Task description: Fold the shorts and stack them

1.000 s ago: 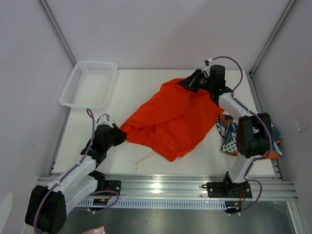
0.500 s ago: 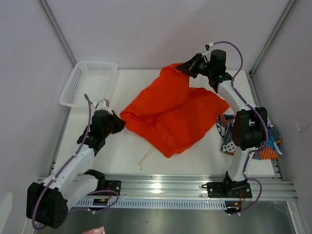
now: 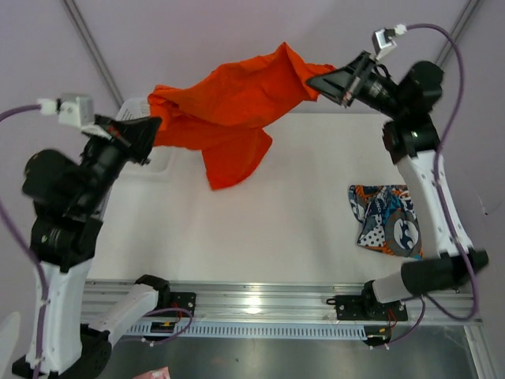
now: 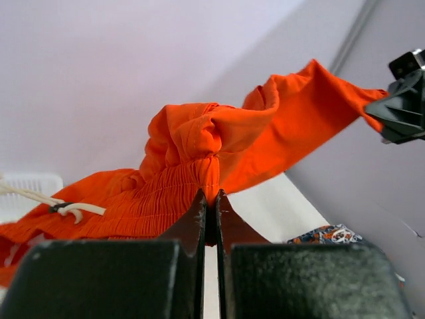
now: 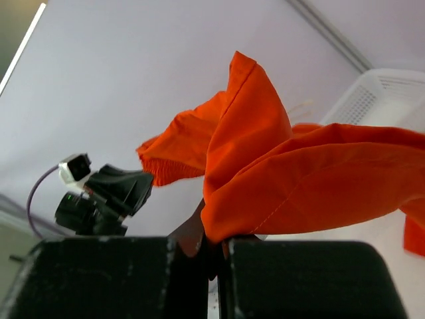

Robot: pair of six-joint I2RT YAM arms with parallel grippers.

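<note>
The plain orange shorts (image 3: 233,106) hang in the air, stretched between both arms high above the table. My left gripper (image 3: 154,130) is shut on their gathered waistband (image 4: 192,179), and the white drawstring (image 4: 70,209) dangles at the left. My right gripper (image 3: 316,79) is shut on a hem corner of the same shorts (image 5: 265,193). One loose leg sags down in the middle (image 3: 233,162). The printed shorts (image 3: 387,221) lie folded on the table at the right, seen also as printed shorts (image 4: 325,234) low in the left wrist view.
A white mesh basket (image 3: 166,158) stands at the back left of the white table (image 3: 260,229), mostly hidden behind the left arm and the cloth. It shows as a basket (image 5: 378,96) in the right wrist view. Pale walls and slanted frame posts enclose the table.
Both arms have risen sharply, lifting the orange shorts off the table and spreading them in the air. The left gripper closed on the waistband. The printed shorts, earlier partly behind the right arm, now show.
</note>
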